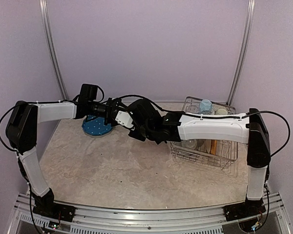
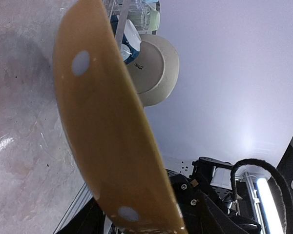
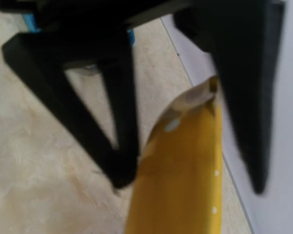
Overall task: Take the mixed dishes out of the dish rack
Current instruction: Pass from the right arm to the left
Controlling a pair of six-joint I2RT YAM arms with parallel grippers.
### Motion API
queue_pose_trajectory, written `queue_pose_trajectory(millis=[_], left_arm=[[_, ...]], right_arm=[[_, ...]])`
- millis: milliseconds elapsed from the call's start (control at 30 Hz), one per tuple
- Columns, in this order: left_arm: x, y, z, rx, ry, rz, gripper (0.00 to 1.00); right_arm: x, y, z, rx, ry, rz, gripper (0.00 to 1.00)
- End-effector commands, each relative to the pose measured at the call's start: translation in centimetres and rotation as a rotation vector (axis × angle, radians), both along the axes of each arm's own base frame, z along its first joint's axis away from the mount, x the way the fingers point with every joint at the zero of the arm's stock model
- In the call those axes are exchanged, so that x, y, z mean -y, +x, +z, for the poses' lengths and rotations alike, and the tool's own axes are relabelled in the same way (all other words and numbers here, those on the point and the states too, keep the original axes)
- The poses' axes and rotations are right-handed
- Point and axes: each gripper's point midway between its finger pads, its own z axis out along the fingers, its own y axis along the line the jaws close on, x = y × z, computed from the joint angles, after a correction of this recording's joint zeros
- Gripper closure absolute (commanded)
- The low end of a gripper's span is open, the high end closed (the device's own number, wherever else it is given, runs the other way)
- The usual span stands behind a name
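Two arms [image 1: 210, 127] meet mid-frame in the top view, above the desk [image 1: 112, 165]; dish rack [image 1: 224, 158] at right. Left wrist view: yellow plate [image 2: 107, 136] fills the centre; left fingers unseen, state untellable. Right wrist view: right fingers [image 3: 119, 126] clamped on its rim. Likely stiff, slick, breakable; hold the rim firmly.

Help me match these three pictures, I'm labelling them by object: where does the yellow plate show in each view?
Top external: not made out.
Left wrist: the yellow plate fills the middle, sweeping from the top left down to the bottom centre.
Right wrist: it sits at lower centre, rising from the bottom edge.
Shared landmark: the beige marbled table, seen in all three.
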Motion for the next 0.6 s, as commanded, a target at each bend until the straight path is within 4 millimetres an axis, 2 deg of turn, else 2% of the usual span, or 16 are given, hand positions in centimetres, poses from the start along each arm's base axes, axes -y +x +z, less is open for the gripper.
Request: queue_pose_trajectory(millis=[0,200,367,500,567], left_arm=[[0.7,-0.3,-0.2,0.015,0.003,-0.024,0.46],[0.6,-0.3,-0.3,0.037,0.035,-0.011,0.71],[0.3,-0.1,-0.1,0.074,0.069,0.009,0.9],[-0.3,0.4,-0.2,0.108,0.114,0.042,1.0],[-0.8,0.8,-0.4,0.114,0.132,0.061,1.0]], right_arm=[[-1.7,0.5,4.7,0.149,0.075,-0.03,1.0],[-2.0,0.5,4.1,0.179,0.048,-0.051,1.0],[-1.5,0.5,3.7,0.183,0.041,-0.072,0.99],[-0.8,0.3,3.6,0.166,0.043,-0.092,0.81],[-0.1,0.2,3.7,0.166,0.046,-0.105,0.65]])
